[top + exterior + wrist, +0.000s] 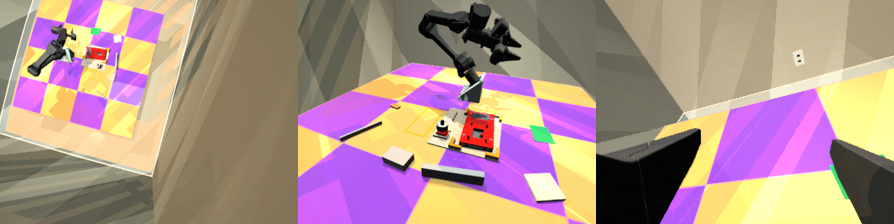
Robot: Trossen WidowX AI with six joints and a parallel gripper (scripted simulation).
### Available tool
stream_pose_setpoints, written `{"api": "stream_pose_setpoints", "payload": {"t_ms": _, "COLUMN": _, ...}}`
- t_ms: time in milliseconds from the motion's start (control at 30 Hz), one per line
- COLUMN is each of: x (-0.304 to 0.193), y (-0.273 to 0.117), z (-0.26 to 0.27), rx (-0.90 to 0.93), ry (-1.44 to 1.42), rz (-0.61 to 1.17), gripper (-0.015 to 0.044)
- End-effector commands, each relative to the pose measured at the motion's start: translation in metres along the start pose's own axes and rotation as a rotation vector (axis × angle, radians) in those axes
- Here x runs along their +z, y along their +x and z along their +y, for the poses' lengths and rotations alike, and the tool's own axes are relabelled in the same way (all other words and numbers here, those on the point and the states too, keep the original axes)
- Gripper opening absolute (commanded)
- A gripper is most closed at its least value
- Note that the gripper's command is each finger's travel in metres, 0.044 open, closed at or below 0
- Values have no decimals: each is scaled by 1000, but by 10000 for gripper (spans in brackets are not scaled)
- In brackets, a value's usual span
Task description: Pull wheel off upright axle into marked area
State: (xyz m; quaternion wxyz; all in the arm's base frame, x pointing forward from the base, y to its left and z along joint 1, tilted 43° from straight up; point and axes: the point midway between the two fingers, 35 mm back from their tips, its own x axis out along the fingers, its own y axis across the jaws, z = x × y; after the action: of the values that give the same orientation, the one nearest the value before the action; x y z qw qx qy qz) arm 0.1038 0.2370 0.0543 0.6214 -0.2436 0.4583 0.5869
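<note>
Top view: the gripper (71,33) hangs near the tabletop's far-left corner, well apart from the wheel (99,65).

Exterior view: the wheel (441,125) sits on its upright axle beside the red tray (478,131), which holds nothing; a careless descent could strike that tray.

Wrist view: jaws spread wide, pinching nothing.

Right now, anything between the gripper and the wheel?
Exterior view: gripper hangs open, high above; wheel sits on its axle. Only air between them, nothing blocking.
</note>
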Motion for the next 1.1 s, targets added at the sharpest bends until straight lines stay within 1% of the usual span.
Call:
{"api": "stream_pose_setpoints", "payload": {"t_ms": 0, "x": 0, "y": 0, "z": -2, "rx": -8, "ry": 20, "rz": 5, "gripper": 374}}
{"api": "stream_pose_setpoints", "payload": {"t_ms": 33, "x": 1, "y": -1, "z": -8, "rx": -31, "ry": 80, "rz": 19, "gripper": 348}}
{"api": "stream_pose_setpoints", "payload": {"t_ms": 100, "x": 1, "y": -6, "z": -32, "rx": -120, "ry": 300, "rz": 64, "gripper": 300}}
{"api": "stream_pose_setpoints", "payload": {"t_ms": 233, "x": -3, "y": -22, "z": -81, "rx": -337, "ry": 771, "rz": 124, "gripper": 300}}
{"api": "stream_pose_setpoints", "payload": {"t_ms": 367, "x": -15, "y": -45, "z": -132, "rx": -583, "ry": 1209, "rz": 125, "gripper": 300}}
{"api": "stream_pose_setpoints", "payload": {"t_ms": 567, "x": -32, "y": -73, "z": -176, "rx": -843, "ry": 1593, "rz": 74, "gripper": 300}}
{"api": "stream_pose_setpoints", "payload": {"t_ms": 800, "x": -56, "y": -112, "z": -219, "rx": -1219, "ry": 2017, "rz": -90, "gripper": 300}}
{"api": "stream_pose_setpoints", "payload": {"t_ms": 933, "x": -69, "y": -133, "z": -239, "rx": -1433, "ry": 2192, "rz": -236, "gripper": 300}}
{"api": "stream_pose_setpoints", "payload": {"t_ms": 1067, "x": -81, "y": -155, "z": -256, "rx": -1641, "ry": 2318, "rz": -421, "gripper": 300}}
